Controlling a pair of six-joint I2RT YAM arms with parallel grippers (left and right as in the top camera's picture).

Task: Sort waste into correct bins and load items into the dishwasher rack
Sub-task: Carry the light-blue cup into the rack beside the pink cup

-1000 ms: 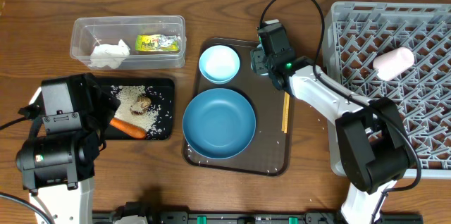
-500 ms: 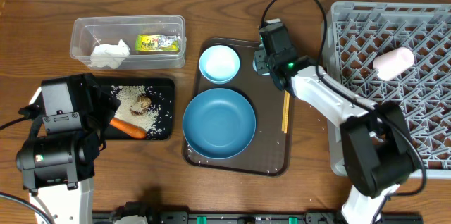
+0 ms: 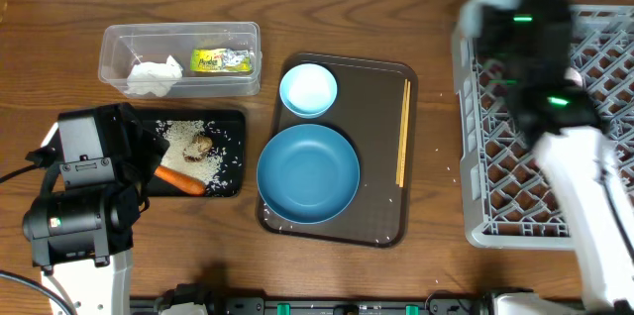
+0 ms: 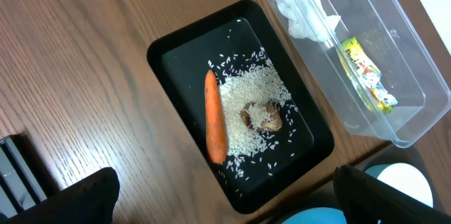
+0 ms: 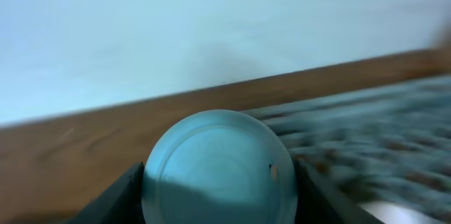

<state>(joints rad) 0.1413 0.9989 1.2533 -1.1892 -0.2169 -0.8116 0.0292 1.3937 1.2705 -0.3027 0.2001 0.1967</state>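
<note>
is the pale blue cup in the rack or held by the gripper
Held. In the right wrist view the pale-blue cup sits between the fingers of the right gripper, with the rack blurred beside it.

Left arm (image 3: 84,191) sits at eight o'clock in the overhead view, tool (image 4: 222,189) spread wide, facing down. Right arm (image 3: 560,117) shows motion-blurred at two o'clock, its tool (image 5: 220,196) pinching a pale-blue cup (image 5: 218,153) between both fingers.

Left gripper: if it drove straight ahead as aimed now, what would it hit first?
Most likely the shallow black rectangular tray, near the orange carrot and loose white rice grains; the left gripper points down at it, depth unclear.
</note>
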